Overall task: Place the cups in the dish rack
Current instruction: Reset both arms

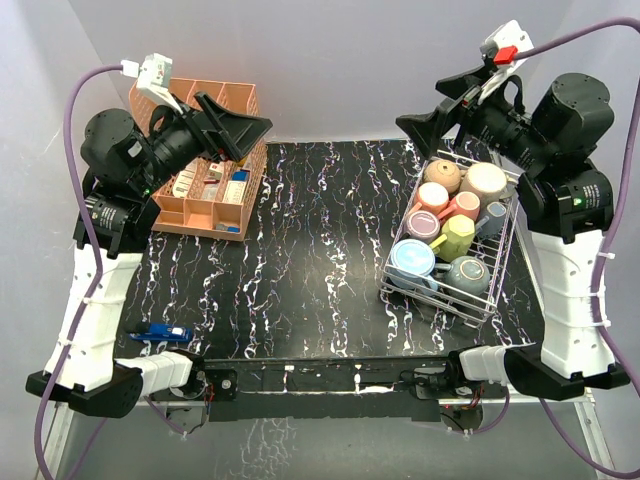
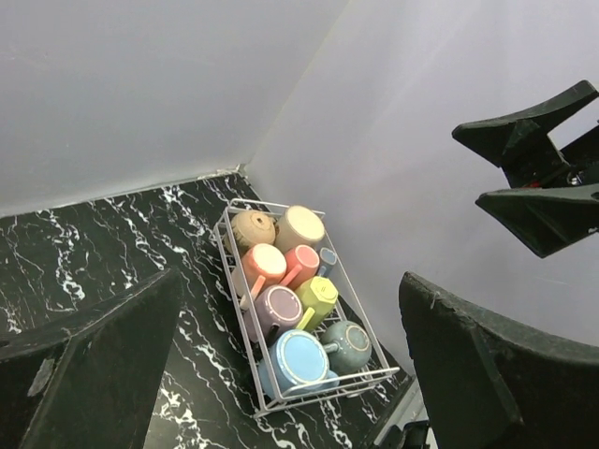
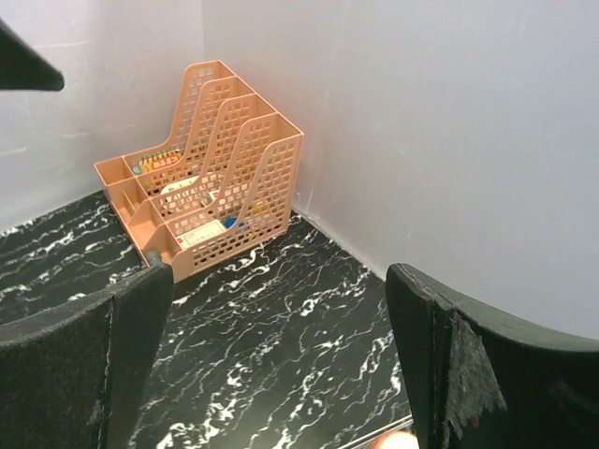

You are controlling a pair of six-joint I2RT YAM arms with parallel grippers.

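The dish rack (image 1: 437, 302) stands on the right side of the black marbled table, and several cups sit in it. Among them are a tan one (image 1: 441, 175), a mauve one (image 1: 423, 224), a yellow-green one (image 1: 457, 238), a light blue one (image 1: 411, 261) and a grey one (image 1: 467, 274). The left wrist view shows the same rack (image 2: 323, 387) with the light blue cup (image 2: 301, 359) nearest. My left gripper (image 1: 262, 132) hangs open high above the peach organizer, holding nothing. My right gripper (image 1: 418, 103) is open and empty above the rack's far end.
A peach slotted organizer (image 1: 208, 200) with small items stands at the far left, also visible in the right wrist view (image 3: 211, 168). A blue object (image 1: 160, 334) lies near the left arm's base. Grey walls close in the back and sides.
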